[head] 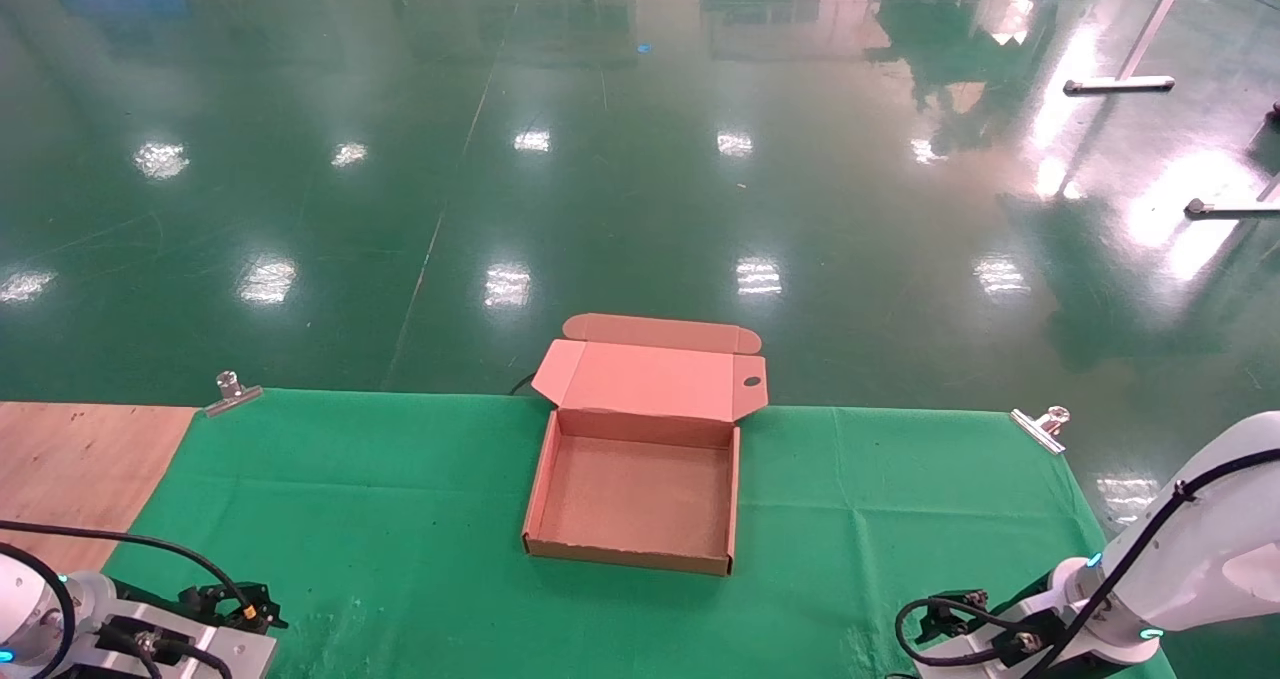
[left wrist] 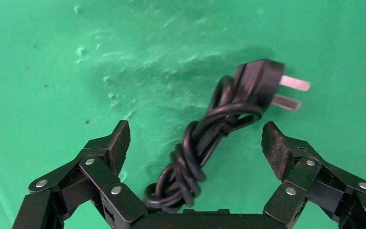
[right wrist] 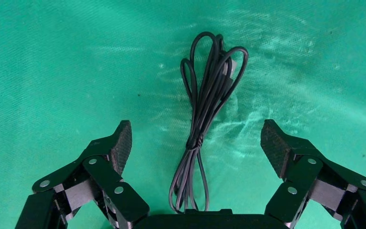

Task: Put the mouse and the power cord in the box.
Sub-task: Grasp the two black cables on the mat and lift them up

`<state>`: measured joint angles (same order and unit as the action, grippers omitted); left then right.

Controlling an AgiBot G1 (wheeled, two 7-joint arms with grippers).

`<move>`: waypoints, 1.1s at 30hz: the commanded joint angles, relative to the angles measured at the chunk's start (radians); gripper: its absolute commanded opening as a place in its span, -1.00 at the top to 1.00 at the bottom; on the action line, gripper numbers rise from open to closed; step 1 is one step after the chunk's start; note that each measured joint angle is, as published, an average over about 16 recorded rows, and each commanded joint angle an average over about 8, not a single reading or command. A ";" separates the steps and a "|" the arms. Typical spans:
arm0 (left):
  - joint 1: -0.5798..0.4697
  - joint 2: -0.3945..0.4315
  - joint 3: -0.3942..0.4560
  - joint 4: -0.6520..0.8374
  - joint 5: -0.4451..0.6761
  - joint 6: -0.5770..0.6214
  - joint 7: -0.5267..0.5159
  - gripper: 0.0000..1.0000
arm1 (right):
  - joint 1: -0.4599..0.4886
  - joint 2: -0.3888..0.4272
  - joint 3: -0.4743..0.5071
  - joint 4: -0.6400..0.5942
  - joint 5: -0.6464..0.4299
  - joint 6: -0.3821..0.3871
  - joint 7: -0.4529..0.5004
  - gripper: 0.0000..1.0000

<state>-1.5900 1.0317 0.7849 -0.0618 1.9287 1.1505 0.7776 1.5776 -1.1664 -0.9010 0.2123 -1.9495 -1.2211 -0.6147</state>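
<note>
My left end effector (left wrist: 195, 143) hangs spread wide over the power cord (left wrist: 205, 138), whose bundle runs between my 2 pads toward 1 o'clock on the green surface (left wrist: 38, 57), while the box (head: 640, 479) waits empty.

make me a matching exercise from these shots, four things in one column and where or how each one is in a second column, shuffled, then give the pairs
Things
1. box
2. power cord
3. thin cable bundle
4. metal clip

Places or states
A. lies on the green cloth between the open fingers of the right gripper
B. clamps the far right edge of the green cloth
C. sits mid-table with its lid folded back, nothing inside
D. lies coiled between the open fingers of the left gripper, plug prongs pointing away

Pairs: 1-C, 2-D, 3-A, 4-B
</note>
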 commanded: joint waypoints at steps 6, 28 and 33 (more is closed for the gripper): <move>-0.001 0.008 0.000 0.022 0.000 -0.018 0.017 1.00 | 0.008 -0.016 0.003 -0.053 0.005 0.008 -0.037 1.00; -0.016 0.019 0.002 0.050 0.003 -0.025 0.044 1.00 | 0.037 -0.031 0.011 -0.158 0.018 0.005 -0.108 1.00; -0.021 0.020 0.001 0.052 0.003 -0.020 0.046 1.00 | 0.044 -0.029 0.012 -0.170 0.019 0.005 -0.118 1.00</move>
<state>-1.6092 1.0527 0.7874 -0.0095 1.9332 1.1293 0.8243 1.6222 -1.1952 -0.8889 0.0432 -1.9301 -1.2162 -0.7317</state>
